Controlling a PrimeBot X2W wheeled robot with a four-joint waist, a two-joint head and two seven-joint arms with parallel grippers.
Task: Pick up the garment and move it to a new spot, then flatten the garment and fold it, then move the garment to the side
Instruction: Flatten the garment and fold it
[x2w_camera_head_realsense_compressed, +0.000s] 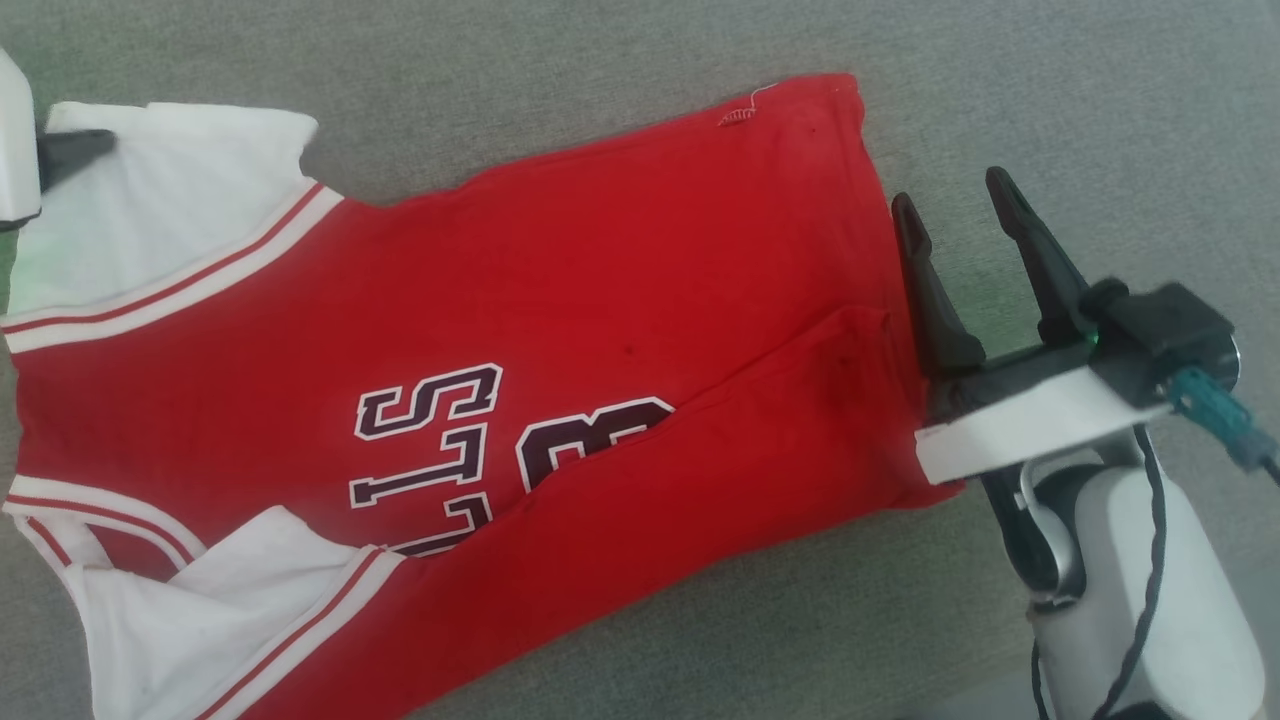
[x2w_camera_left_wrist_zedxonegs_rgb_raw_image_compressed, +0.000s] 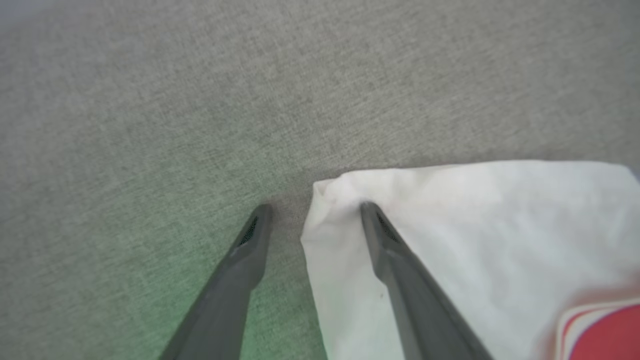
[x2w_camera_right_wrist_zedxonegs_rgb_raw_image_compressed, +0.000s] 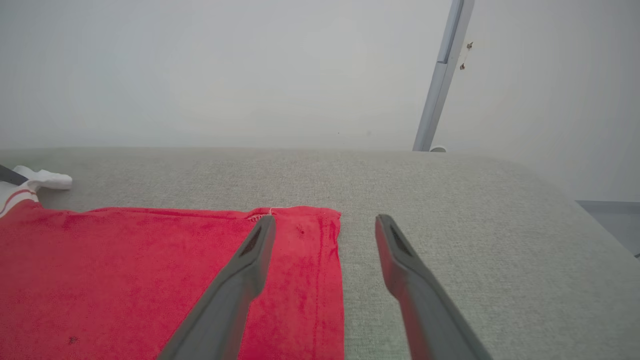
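One red jersey (x2w_camera_head_realsense_compressed: 600, 280) with black, white-edged lettering lies spread on the grey fabric surface (x2w_camera_head_realsense_compressed: 1050, 80), one folded flap covering part of the lettering and its two white sleeves (x2w_camera_head_realsense_compressed: 170, 200) at one end. There are two hands: the right hand (x2w_camera_head_realsense_compressed: 950, 190) sits at the jersey's hem, its two fingers set wide, one over the red hem and one over bare surface. The left hand (x2w_camera_left_wrist_zedxonegs_rgb_raw_image_compressed: 315, 206) is at the jersey's far sleeve corner, also spread wide and holding nothing, one finger on the white cloth.
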